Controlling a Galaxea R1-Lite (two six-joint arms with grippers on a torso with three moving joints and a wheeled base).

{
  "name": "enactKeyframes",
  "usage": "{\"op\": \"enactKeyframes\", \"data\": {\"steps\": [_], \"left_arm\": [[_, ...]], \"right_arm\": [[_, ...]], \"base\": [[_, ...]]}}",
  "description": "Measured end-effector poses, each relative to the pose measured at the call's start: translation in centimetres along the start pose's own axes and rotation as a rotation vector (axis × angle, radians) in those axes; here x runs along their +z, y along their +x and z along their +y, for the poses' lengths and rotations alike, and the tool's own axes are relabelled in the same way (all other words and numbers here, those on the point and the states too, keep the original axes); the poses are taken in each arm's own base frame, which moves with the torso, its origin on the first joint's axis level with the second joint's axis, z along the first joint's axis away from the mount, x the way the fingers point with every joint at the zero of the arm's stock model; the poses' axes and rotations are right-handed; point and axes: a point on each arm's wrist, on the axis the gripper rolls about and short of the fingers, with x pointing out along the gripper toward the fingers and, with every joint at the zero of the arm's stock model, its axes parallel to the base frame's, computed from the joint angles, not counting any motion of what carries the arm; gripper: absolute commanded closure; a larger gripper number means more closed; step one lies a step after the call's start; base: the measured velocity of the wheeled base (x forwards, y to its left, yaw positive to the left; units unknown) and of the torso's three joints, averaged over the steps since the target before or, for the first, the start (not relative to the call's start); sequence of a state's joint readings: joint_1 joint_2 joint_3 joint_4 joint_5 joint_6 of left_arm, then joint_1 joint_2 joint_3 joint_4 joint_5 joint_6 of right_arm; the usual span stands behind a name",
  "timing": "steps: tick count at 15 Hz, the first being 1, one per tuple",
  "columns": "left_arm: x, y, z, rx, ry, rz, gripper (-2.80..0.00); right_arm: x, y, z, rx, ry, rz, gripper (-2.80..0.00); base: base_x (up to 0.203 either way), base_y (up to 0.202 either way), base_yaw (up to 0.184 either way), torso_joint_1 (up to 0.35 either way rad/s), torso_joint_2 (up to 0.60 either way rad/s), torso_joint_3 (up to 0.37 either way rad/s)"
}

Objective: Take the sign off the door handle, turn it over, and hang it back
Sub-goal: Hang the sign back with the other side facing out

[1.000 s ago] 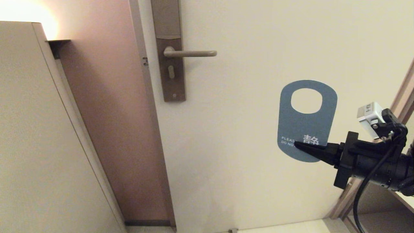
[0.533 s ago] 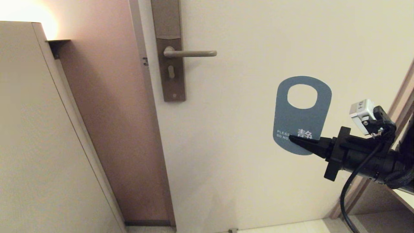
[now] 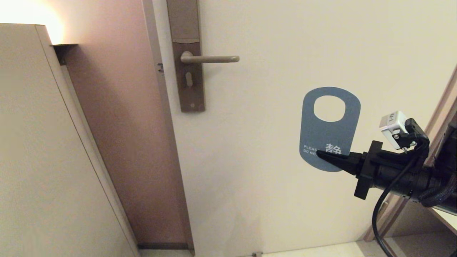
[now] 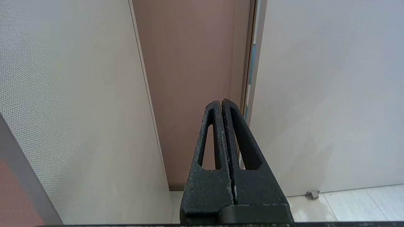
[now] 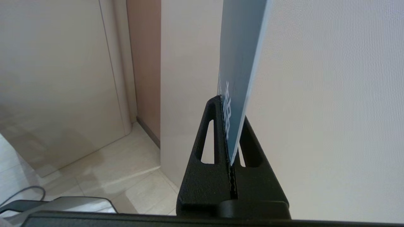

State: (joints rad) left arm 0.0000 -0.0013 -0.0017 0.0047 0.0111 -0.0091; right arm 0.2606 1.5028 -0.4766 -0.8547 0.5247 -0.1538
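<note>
The sign (image 3: 330, 142) is off the door handle (image 3: 210, 59) and held upright in the air, well to the right of it and lower. Its blue side with white text faces me and the oval hole is at the top. My right gripper (image 3: 319, 154) is shut on the sign's lower edge. The right wrist view shows the sign (image 5: 241, 63) edge-on, clamped in my right gripper (image 5: 228, 108). The bare handle sticks out to the right from its brown backplate (image 3: 189, 71). My left gripper (image 4: 221, 102) is shut and empty, out of the head view, low by the door's edge.
The pale door (image 3: 285, 46) fills the middle and right. A brown wall strip (image 3: 121, 125) and a beige panel (image 3: 35, 142) stand to the left. A wooden frame edge (image 3: 442, 107) is close behind my right arm. A door stop (image 4: 312, 194) sits on the tiled floor.
My right gripper has carried the sign a little to the left, towards the handle's side, at about the same height. The handle and door have not moved.
</note>
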Motion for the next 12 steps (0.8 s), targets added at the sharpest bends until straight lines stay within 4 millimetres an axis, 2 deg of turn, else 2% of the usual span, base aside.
{"op": "enactKeyframes", "data": {"steps": [6, 12], "left_arm": [[0.0, 0.0, 0.0, 0.000, 0.000, 0.000, 0.00], [0.0, 0.0, 0.0, 0.000, 0.000, 0.000, 0.00]], "right_arm": [[1.4, 1.1, -0.8, -0.005, -0.024, -0.042, 0.00], [4.3, 5.4, -2.8, 0.013, -0.069, -0.125, 0.00]], "base": [[0.000, 0.000, 0.000, 0.000, 0.00, 0.000], [0.000, 0.000, 0.000, 0.000, 0.00, 0.000]]}}
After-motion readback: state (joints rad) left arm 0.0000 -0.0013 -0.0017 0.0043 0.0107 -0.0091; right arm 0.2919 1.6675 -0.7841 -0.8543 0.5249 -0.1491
